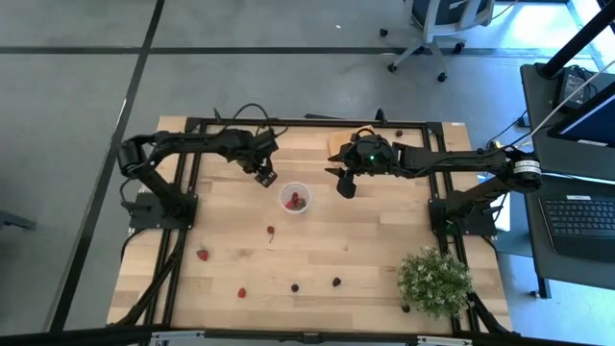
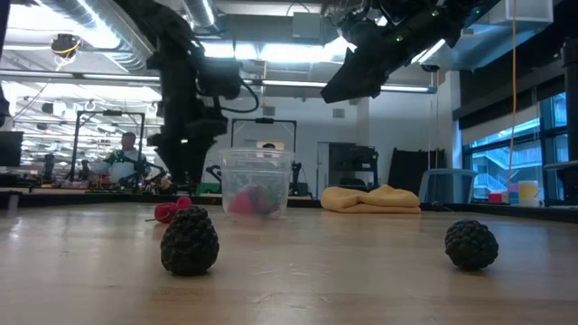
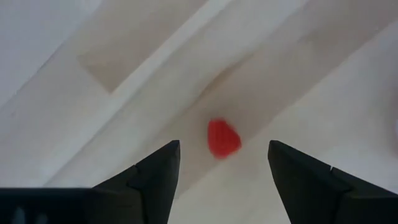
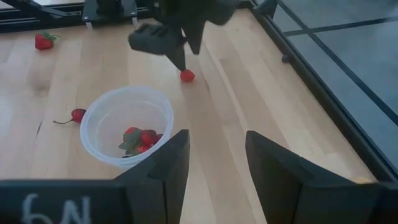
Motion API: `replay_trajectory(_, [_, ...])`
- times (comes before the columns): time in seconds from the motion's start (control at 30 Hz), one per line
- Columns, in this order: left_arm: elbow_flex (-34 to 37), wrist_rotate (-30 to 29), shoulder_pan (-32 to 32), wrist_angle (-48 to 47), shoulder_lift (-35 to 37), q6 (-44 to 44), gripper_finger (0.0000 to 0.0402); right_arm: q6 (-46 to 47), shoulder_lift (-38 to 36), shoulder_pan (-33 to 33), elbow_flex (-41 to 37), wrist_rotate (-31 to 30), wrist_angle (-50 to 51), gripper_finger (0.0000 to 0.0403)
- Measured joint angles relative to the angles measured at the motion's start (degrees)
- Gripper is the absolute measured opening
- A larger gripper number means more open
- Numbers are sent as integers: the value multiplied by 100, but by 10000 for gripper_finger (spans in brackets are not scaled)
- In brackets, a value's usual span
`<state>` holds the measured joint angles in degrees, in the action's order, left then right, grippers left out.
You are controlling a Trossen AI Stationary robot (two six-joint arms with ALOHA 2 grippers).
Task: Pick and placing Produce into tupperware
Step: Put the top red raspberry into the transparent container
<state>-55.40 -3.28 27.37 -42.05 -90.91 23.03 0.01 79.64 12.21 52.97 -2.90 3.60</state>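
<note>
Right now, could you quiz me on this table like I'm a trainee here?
1. True or false: the tupperware is empty.
2. What lies on the wood below the left gripper? A) a red berry B) a dark berry C) the cloth
3. Fill in: the right gripper hovers beside the cup, holding ____.

Key
1. False: red produce already lies inside.
2. A: a red berry shows between its open fingers, outside the cup.
3. Nothing: its fingers stand apart with only bare table between them.

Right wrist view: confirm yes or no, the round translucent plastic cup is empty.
No, the round translucent plastic cup holds small red strawberry-like fruits at its bottom.
</note>
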Motion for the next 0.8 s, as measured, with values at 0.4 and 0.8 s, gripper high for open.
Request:
replay_trajectory(0.4, [0,145,-1,180,-650,356,235,-13,0,0,0,0,7,161])
replay_trajectory(0.8, [-13,135,-1,202,-890,386,190,-31,0,0,0,0,11,161])
